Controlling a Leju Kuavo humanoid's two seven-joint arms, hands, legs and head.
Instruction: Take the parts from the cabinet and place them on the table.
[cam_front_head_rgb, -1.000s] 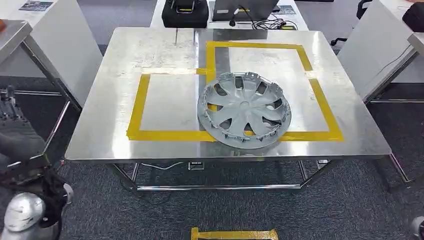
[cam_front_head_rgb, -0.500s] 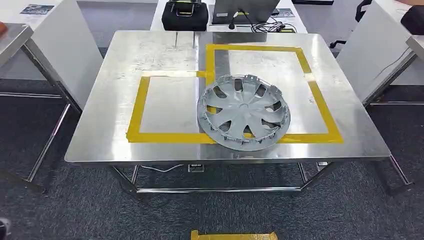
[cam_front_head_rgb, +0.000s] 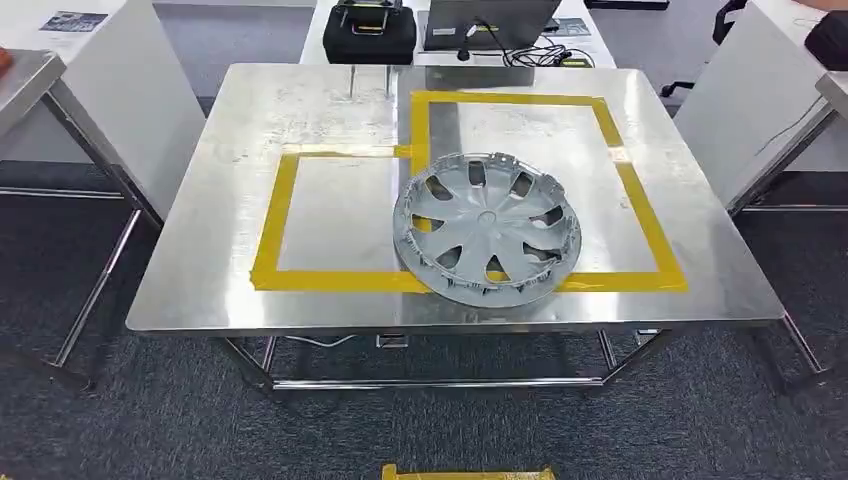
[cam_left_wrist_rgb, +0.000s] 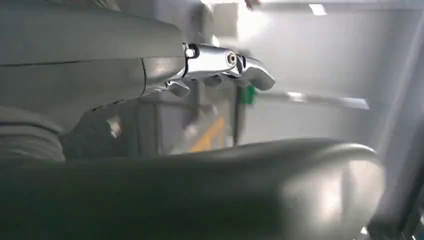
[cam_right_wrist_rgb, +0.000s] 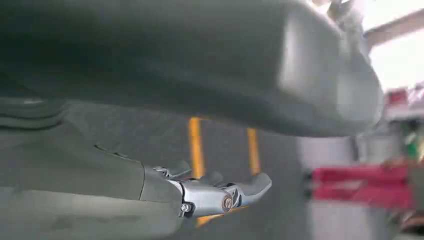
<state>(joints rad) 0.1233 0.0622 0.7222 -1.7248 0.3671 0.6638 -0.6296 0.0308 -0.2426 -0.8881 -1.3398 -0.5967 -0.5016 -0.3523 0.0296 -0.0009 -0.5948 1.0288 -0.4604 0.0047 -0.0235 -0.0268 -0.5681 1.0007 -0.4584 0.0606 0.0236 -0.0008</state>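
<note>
A silver hubcap (cam_front_head_rgb: 487, 226) lies flat on the steel table (cam_front_head_rgb: 220, 270), near its front edge. It straddles the yellow tape line between the two marked rectangles, mostly inside the right one. In the left wrist view my left hand (cam_left_wrist_rgb: 165, 70) has its fingers stretched out and its thumb apart, with nothing in it. In the right wrist view my right hand (cam_right_wrist_rgb: 165, 195) is held the same way, fingers straight, thumb apart, nothing held. Both wrist views are blurred.
A black case (cam_front_head_rgb: 370, 35) and a laptop (cam_front_head_rgb: 490, 20) with cables sit on the white table behind. White tables stand at the left (cam_front_head_rgb: 110, 90) and right (cam_front_head_rgb: 740, 110). A yellow tape mark (cam_front_head_rgb: 467, 471) lies on the grey carpet in front.
My left arm, seen at the lower left a second ago, has dropped out of the head view. The head view has shifted slightly; the hubcap has not moved on the table.
</note>
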